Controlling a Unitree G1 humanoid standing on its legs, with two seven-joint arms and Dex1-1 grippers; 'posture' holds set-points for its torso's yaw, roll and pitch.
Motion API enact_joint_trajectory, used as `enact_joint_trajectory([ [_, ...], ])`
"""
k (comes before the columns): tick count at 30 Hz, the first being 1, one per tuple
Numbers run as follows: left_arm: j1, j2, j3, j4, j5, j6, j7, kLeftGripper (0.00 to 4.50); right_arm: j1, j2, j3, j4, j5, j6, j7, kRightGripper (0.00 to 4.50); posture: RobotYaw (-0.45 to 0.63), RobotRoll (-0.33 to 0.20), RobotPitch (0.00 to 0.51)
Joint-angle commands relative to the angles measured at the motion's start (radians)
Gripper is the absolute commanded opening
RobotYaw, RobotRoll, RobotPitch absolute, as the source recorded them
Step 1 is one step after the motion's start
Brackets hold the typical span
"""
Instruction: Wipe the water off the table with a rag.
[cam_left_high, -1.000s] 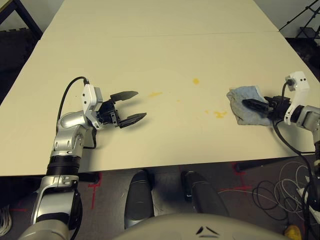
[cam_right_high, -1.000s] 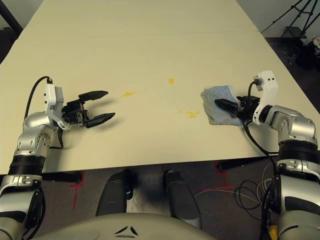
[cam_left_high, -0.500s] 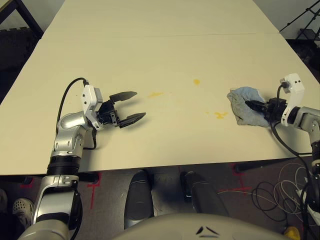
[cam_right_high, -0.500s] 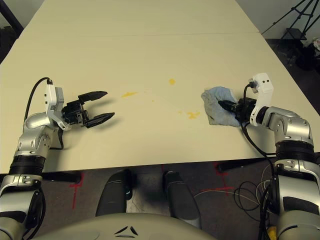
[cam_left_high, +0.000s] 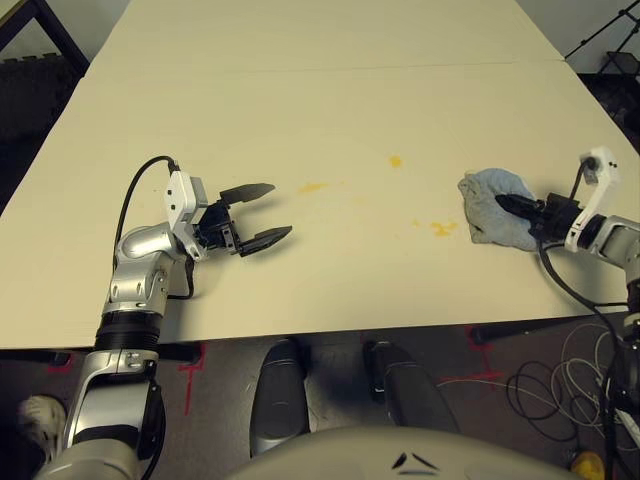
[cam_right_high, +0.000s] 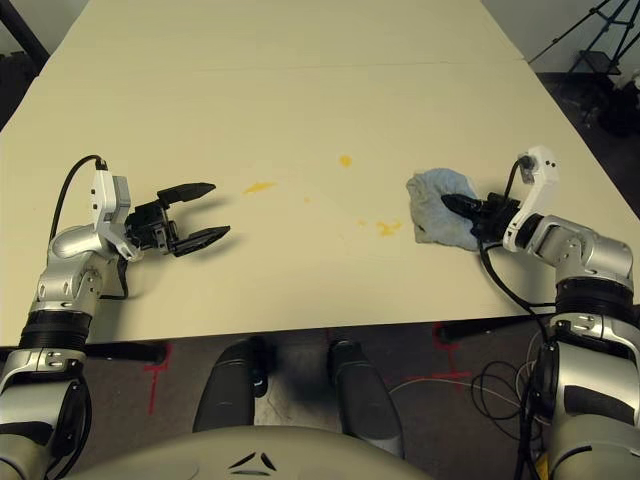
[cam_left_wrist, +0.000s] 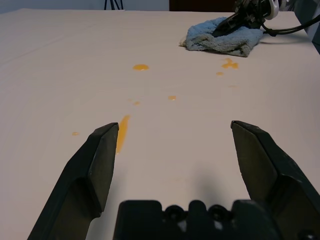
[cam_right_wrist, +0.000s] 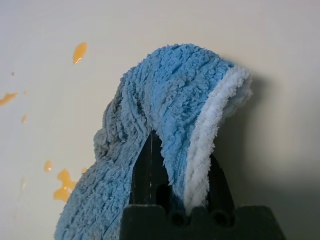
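The light blue rag (cam_left_high: 484, 217) lies bunched on the right side of the cream table (cam_left_high: 300, 100). My right gripper (cam_left_high: 503, 203) is shut on a fold of it, and the cloth is pinched up between both fingers (cam_right_wrist: 150, 167). The water shows as small orange spots: one (cam_left_high: 440, 229) just left of the rag, one (cam_left_high: 396, 160) farther back and a smear (cam_left_high: 311, 187) toward the left. My left gripper (cam_left_high: 280, 209) hovers open over the left part of the table, with nothing between its fingers and the smear (cam_left_wrist: 122, 132) just ahead of it.
A thin seam (cam_left_high: 320, 68) crosses the table at the back. The front edge (cam_left_high: 330, 328) runs just below both arms. Cables (cam_left_high: 560, 380) lie on the floor at the right, and a tripod (cam_right_high: 590, 30) stands beyond the far right corner.
My right gripper, open over the rag a second ago, has shut on a fold of it. The left arm has not moved.
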Motion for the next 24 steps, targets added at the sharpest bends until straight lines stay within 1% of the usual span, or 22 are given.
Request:
enact_joint_trajectory([
  [1,0.005,0.007,-0.011,0.022,0.022,-0.014,-0.005,4.5,0.022,0.015,0.036,-0.062,0.016,0.041,0.012,0.14,0.19,0.0,0.193],
  [8,0.01,0.017,-0.007,0.012,0.02,-0.013,-0.004,4.5,0.075,0.104,0.139,-0.153,-0.011,0.059,-0.002,0.14,0.2,0.0,0.193],
  [13,0.014,0.023,-0.006,0.002,0.017,-0.01,-0.003,4.5,0.069,0.157,0.209,-0.189,-0.04,0.049,-0.008,0.14,0.21,0.0,0.193],
  [24,0.02,0.022,-0.008,-0.014,0.015,-0.01,0.0,4.5,0.037,0.355,0.389,-0.307,-0.086,0.087,-0.044,0.14,0.22,0.0,0.194],
])
